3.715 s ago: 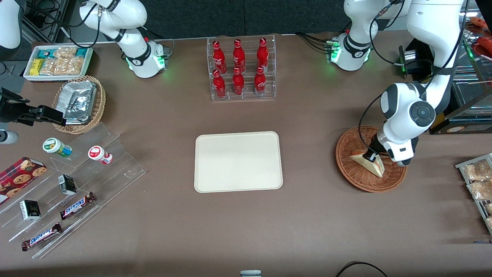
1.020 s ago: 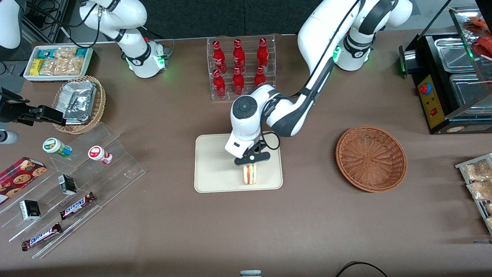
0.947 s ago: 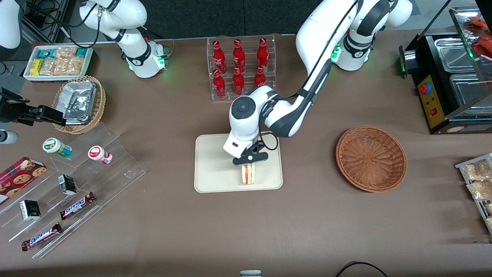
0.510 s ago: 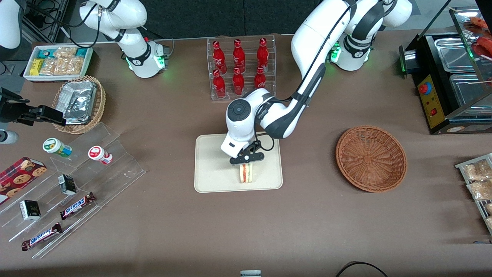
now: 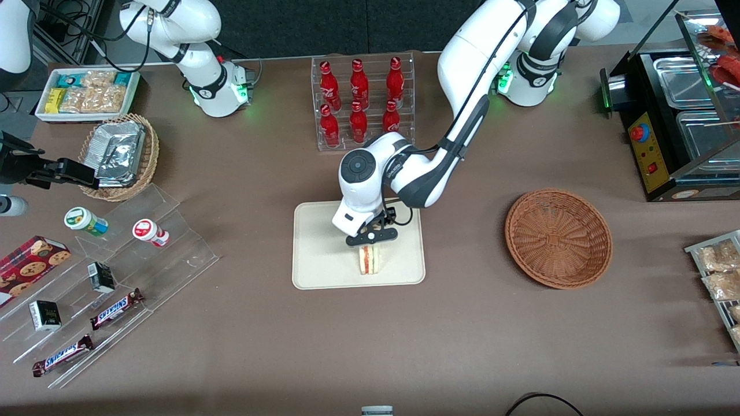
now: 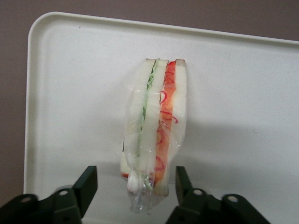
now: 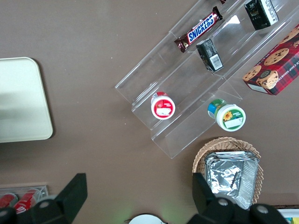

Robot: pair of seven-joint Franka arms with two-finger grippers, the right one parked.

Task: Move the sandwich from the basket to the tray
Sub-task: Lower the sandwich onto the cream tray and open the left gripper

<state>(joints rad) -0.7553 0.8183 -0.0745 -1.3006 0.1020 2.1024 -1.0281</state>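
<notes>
The sandwich (image 5: 370, 260) stands on its edge on the cream tray (image 5: 324, 254), near the tray's edge closest to the front camera. My left gripper (image 5: 371, 241) hovers just above it, open. In the left wrist view the sandwich (image 6: 156, 126) shows its green and red filling layers on the tray (image 6: 233, 93). The gripper (image 6: 135, 181) straddles its wrapped end, with a gap between each finger and the wrap. The reddish-brown basket (image 5: 558, 237) is empty, toward the working arm's end of the table.
A clear rack of red bottles (image 5: 361, 104) stands just past the tray, close to the arm's elbow. A clear stepped shelf with snacks (image 5: 110, 277), a tan basket of foil packets (image 5: 118, 153) and a white snack bin (image 5: 87, 92) lie toward the parked arm's end. A black appliance (image 5: 670, 115) stands near the basket.
The sandwich has left the basket and now stands on the tray. Over the last second the gripper drifted slightly toward the parked arm's end, and its fingers stand clear of the sandwich.
</notes>
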